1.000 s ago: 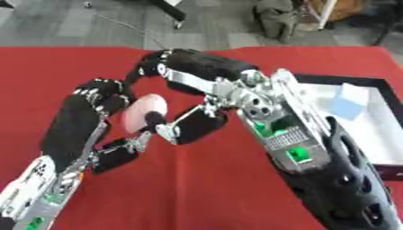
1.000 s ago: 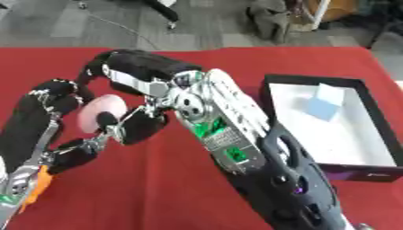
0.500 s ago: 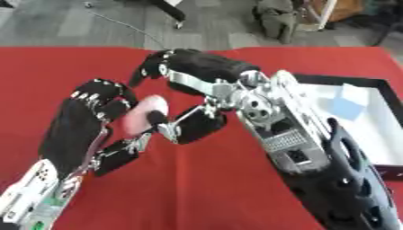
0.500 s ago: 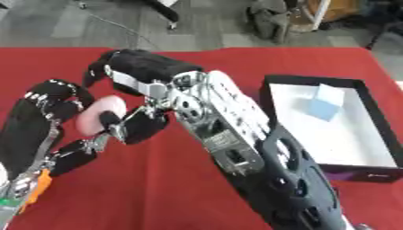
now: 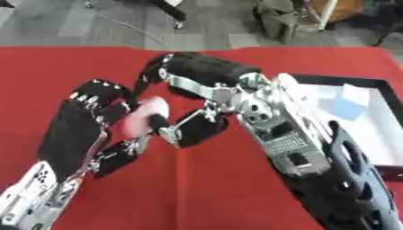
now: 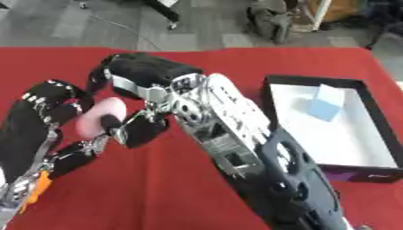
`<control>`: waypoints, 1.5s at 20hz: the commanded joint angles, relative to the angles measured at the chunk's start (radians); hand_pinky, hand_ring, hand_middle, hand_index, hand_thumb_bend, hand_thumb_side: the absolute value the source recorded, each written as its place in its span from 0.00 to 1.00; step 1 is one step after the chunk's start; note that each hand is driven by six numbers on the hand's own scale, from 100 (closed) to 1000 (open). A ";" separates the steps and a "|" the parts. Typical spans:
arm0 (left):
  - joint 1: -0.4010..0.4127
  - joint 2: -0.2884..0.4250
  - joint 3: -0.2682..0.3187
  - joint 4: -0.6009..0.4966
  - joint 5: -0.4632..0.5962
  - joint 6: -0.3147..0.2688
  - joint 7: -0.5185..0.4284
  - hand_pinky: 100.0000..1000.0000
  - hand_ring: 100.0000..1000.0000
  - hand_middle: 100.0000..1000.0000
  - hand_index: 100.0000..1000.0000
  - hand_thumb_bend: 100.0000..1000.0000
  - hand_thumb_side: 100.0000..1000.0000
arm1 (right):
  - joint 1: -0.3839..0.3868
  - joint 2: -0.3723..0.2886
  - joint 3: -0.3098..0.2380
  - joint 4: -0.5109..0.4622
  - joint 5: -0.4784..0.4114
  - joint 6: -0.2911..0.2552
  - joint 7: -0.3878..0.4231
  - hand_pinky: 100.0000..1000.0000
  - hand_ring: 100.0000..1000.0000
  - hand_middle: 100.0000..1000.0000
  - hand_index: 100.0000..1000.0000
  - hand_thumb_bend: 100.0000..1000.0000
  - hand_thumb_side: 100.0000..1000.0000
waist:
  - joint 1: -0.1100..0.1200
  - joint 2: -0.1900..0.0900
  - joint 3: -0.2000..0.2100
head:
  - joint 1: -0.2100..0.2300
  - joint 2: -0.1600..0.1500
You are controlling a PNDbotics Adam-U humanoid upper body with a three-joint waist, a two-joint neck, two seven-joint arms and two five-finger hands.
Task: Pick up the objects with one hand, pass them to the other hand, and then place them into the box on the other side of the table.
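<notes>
Left eye view: the pink object (image 5: 144, 120) sits left of centre, cupped in the left hand (image 5: 82, 126); the right hand (image 5: 189, 101) has crept closer, curling round it.
Right eye view: handover under way; the box (image 6: 376, 155) waits at right, a blue piece (image 6: 324, 108) inside.

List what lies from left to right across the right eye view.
left hand → pink object → right hand → box, with a light blue item inside it.
</notes>
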 commanded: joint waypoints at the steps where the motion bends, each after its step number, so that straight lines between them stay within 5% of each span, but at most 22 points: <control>1: -0.008 0.015 0.008 -0.026 -0.009 0.005 0.027 0.53 0.48 0.43 0.49 0.00 0.14 | -0.013 -0.004 -0.003 -0.023 0.004 0.015 -0.019 0.76 0.76 0.58 0.61 0.00 0.00 | 0.003 -0.021 0.001 | -0.001 -0.016; 15: -0.003 0.014 0.008 -0.030 -0.004 0.009 0.138 0.52 0.47 0.43 0.48 0.00 0.13 | -0.011 -0.009 0.005 -0.018 0.037 -0.034 -0.019 0.78 0.78 0.63 0.68 0.00 0.00 | 0.006 -0.018 0.000 | -0.021 -0.013; 20: -0.004 0.012 0.009 -0.045 0.002 -0.002 0.177 0.51 0.48 0.43 0.48 0.00 0.14 | -0.008 -0.013 -0.001 -0.028 0.061 -0.032 -0.078 0.73 0.70 0.50 0.52 0.00 0.00 | 0.005 -0.017 0.000 | -0.026 -0.013; 28: -0.005 0.010 0.008 -0.045 0.007 -0.014 0.202 0.52 0.48 0.43 0.49 0.00 0.15 | -0.005 -0.012 0.012 -0.021 0.032 -0.017 -0.225 0.70 0.63 0.39 0.41 0.00 0.00 | 0.005 -0.017 0.001 | -0.029 -0.013; 30: -0.004 0.010 0.007 -0.043 0.015 -0.013 0.202 0.53 0.48 0.44 0.51 0.00 0.05 | -0.005 -0.012 0.015 -0.016 0.023 -0.021 -0.242 0.69 0.62 0.38 0.40 0.00 0.00 | 0.005 -0.016 0.001 | -0.029 -0.012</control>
